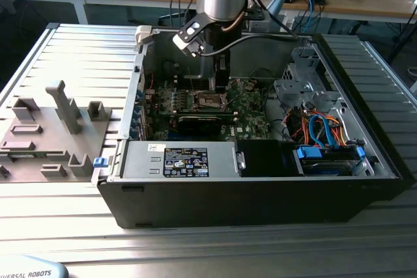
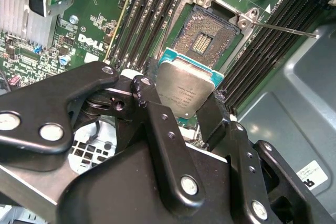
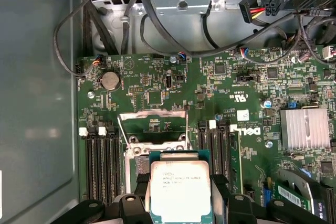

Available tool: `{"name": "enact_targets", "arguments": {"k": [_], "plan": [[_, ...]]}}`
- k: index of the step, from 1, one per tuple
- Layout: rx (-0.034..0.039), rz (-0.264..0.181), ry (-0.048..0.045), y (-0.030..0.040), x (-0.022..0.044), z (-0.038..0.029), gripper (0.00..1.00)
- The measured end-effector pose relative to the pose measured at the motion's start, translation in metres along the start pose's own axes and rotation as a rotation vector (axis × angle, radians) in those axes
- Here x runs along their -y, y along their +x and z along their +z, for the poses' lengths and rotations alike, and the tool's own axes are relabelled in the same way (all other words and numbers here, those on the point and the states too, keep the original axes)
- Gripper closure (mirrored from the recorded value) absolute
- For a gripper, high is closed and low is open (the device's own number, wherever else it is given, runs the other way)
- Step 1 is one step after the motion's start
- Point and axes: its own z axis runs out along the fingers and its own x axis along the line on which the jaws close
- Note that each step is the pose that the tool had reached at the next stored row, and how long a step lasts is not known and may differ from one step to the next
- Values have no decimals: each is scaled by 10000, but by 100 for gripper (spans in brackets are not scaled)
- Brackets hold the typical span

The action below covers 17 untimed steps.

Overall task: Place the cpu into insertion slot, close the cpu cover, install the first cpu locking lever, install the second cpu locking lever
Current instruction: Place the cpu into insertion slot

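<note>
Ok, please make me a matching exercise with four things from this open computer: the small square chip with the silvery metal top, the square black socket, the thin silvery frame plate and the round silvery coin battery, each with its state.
Things
1. cpu, small square chip with a silvery metal top
2. insertion slot, square black socket
3. cpu cover, thin silvery metal frame plate
4. round silvery coin battery

States
A. swung up, open
B. flat on the green circuit board, apart from the socket
C. held by the gripper
D. empty, contacts exposed

Pairs: 1-C, 2-D, 3-A, 4-B
</note>
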Motion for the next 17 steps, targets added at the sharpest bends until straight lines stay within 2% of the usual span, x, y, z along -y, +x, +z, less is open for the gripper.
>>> {"name": "enact_targets", "arguments": {"k": [17], "plan": [[0,0,0,0,3,45,46]]}}
